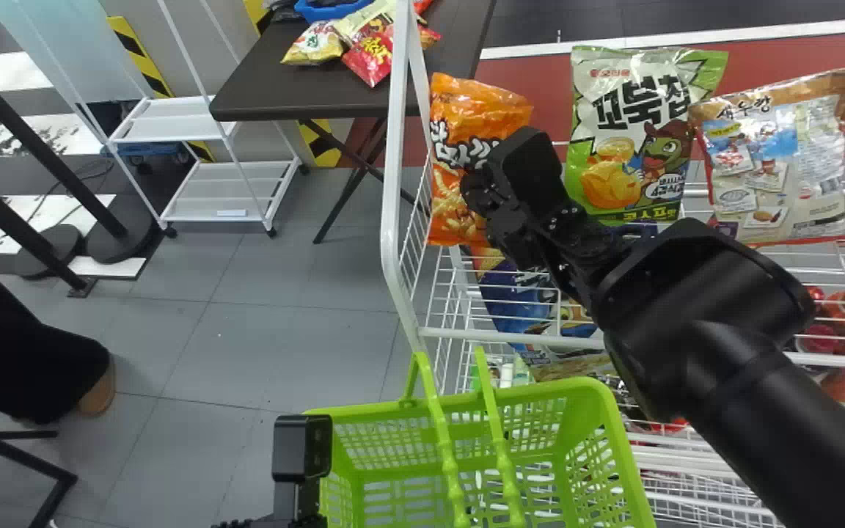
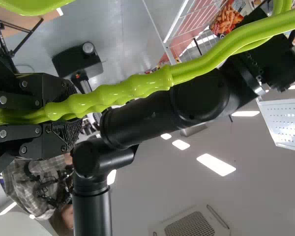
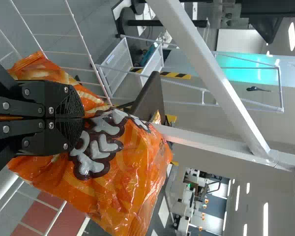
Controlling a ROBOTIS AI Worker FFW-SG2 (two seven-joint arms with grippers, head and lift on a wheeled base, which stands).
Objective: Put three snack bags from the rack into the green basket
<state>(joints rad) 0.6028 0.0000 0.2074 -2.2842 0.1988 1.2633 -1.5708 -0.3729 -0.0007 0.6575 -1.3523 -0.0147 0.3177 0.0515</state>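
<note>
My left gripper was closed around the handles of the green basket, which hung open-topped in front of the rack. Next along, at the rack's left end, came the orange snack bag, pinched between the closed fingers of my right gripper. I couldn't tell whether its bottom edge rested on the rack. Beside it stood the green snack bag, then a silver-and-brown one, untouched. I judged this to be the picking step, probably for the first bag. The next move called for raising the orange one clear of the wire side, then bringing it back and down beside the basket's handles without snagging them.
</note>
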